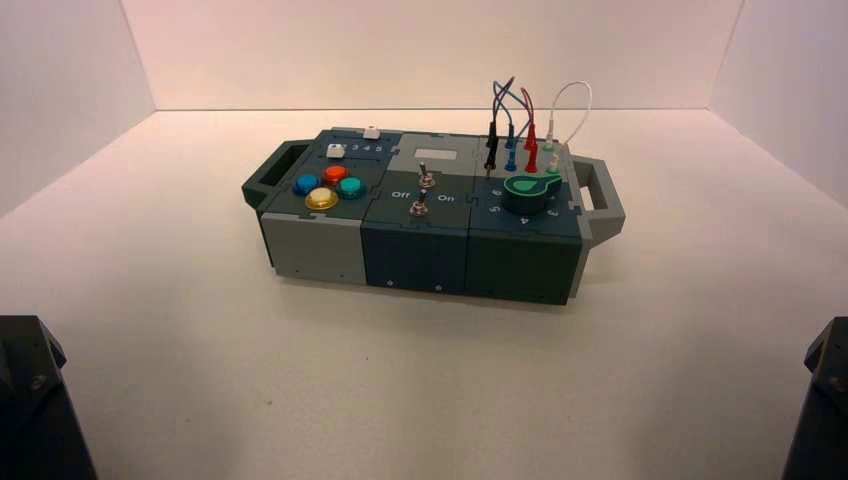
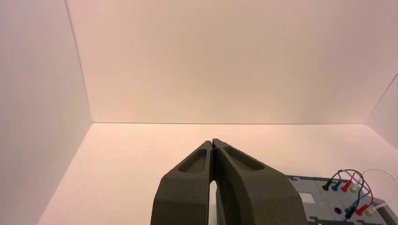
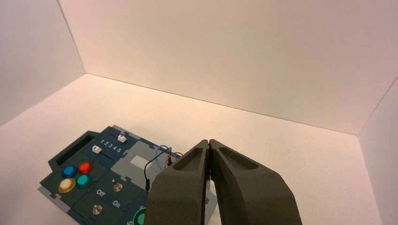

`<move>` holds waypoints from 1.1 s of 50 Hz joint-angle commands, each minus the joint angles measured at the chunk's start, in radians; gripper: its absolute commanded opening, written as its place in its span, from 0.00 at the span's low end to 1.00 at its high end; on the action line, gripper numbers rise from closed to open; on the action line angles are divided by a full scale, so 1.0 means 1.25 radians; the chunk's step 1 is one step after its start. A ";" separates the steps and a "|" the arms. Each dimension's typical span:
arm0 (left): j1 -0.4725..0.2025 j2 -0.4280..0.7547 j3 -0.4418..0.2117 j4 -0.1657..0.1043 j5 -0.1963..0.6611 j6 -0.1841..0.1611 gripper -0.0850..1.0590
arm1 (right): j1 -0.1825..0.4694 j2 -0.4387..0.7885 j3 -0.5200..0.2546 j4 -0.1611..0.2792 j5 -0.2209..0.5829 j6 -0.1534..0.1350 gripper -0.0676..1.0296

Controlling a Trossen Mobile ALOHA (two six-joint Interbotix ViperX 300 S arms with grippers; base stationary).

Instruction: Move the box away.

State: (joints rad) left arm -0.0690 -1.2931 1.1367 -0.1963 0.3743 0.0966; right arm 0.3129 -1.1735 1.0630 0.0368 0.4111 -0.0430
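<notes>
Smooth white tabletop [image 1: 330, 390], pale plain walls [image 1: 420, 50] behind; long teal-grey modular box [image 1: 415, 250], upper centre; dark grey left gripper [image 2: 212, 140], dark grey right gripper [image 3: 209, 141], seen only in the wrist views, fingertips together.

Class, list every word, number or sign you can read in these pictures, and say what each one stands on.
"1 2 3 4 5": on the box, in a row between the two white sliders.
"Off": on the box's middle part, left of "On", near the toggle switches.
"On": same part, right of "Off".
Numbers around the green dial: "2", "3", "4", "5" and "6".
No brand is readable.
</notes>
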 commanded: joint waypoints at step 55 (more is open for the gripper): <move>-0.364 0.535 -0.131 -0.054 0.249 -0.032 0.05 | 0.157 0.448 -0.056 0.248 0.175 0.002 0.04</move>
State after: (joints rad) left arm -0.5016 -0.6765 1.0170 -0.2546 0.6811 0.0629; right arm 0.4786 -0.6565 1.0170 0.3083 0.6335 -0.0414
